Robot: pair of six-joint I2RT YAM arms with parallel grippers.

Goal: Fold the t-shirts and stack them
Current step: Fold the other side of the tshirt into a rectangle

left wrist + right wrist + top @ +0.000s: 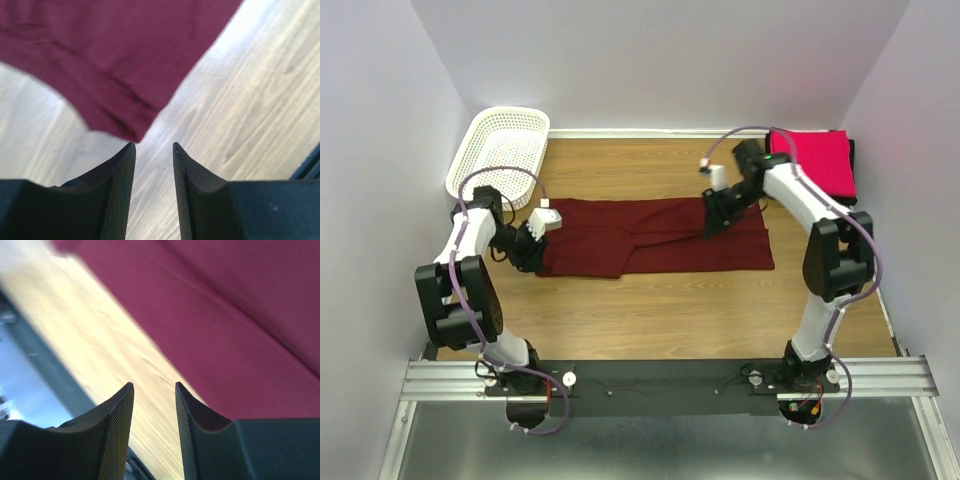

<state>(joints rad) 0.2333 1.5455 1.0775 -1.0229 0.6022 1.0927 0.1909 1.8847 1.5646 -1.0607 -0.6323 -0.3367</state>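
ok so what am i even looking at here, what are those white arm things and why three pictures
Those are two robot arms bolted to a wooden table. The wide picture comes from a camera above and behind them. The other two come from a camera on each wrist, looking out past that arm's own two dark fingers. A dark maroon t-shirt lies stretched out in the middle. The left gripper is at its left end, the right gripper over its right part. Both are slightly open and hold nothing. Far right, a folded pink-red t-shirt sits on black cloth. A white mesh basket stands far left.
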